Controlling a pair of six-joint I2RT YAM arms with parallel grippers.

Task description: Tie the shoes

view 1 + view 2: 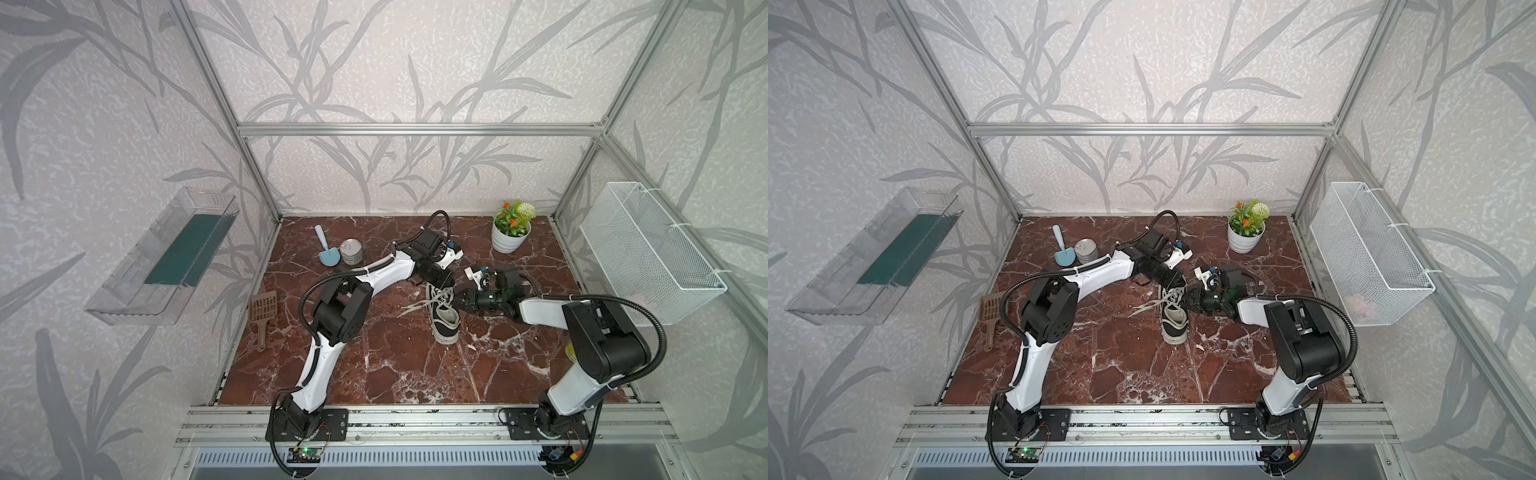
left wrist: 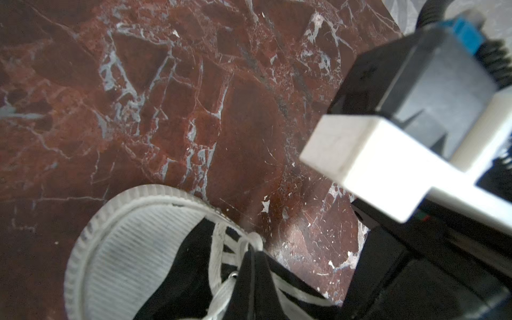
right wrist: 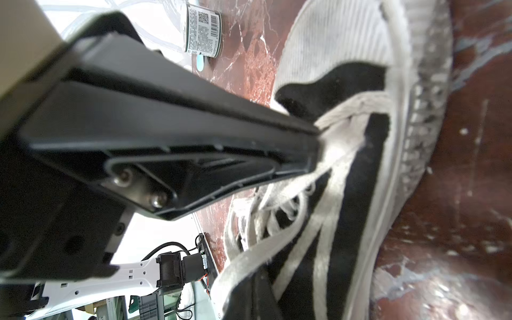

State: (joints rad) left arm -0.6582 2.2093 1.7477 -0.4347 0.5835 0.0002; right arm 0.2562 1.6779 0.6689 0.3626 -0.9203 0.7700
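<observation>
Sneaker (image 1: 444, 322), black canvas with a white sole and toe cap, lies near the middle of the red marble-patterned bench (image 1: 395, 365), with its heel toward the arm bases. Both arms meet over its lacing. The left pincer (image 2: 250, 250) has its fingers pressed together on a strand of the white laces (image 2: 219, 266) above the eyelets. The right pincer (image 3: 315, 138) is likewise clamped tight, nipping a lace higher on the lacing, farther from the toe cap. In both top views, one loose lace end trails onto the bench to the left of the shoe. Farther back stands a tin can (image 3: 203, 30). Its label bears a barcode, a square code and fine print too small to read. A pale blue scoop (image 1: 325, 249) is just beside it.
</observation>
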